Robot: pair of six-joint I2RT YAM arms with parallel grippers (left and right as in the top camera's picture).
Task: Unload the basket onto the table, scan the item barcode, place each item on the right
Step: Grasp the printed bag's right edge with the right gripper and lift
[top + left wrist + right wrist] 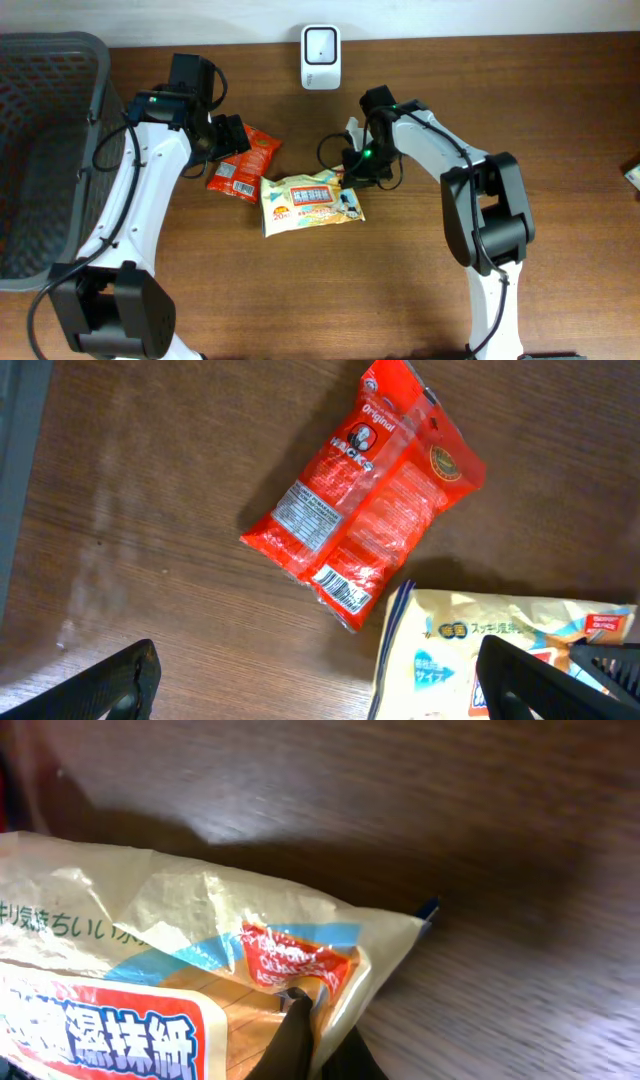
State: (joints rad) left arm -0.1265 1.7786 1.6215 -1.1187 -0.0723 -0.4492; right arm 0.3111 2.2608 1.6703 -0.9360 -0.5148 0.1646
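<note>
Cream packet [150, 940] edge is sitting clamped in my right pincer [312, 1035]; my left pincer [320, 675] is hanging wide apart above the red bag [365, 490].

The work surface was a table [300, 300] with a dark brown wood-grain finish, the grain running left to right in the overhead view. Beyond its far edge a pale, plain strip [500, 18] was visible; whether this was wall or floor could not be determined. A dark grey mesh basket [40, 150] stood at the left end of the table. Lighting was even, producing soft shadows and a dull sheen on the wood in the right wrist view.
</note>
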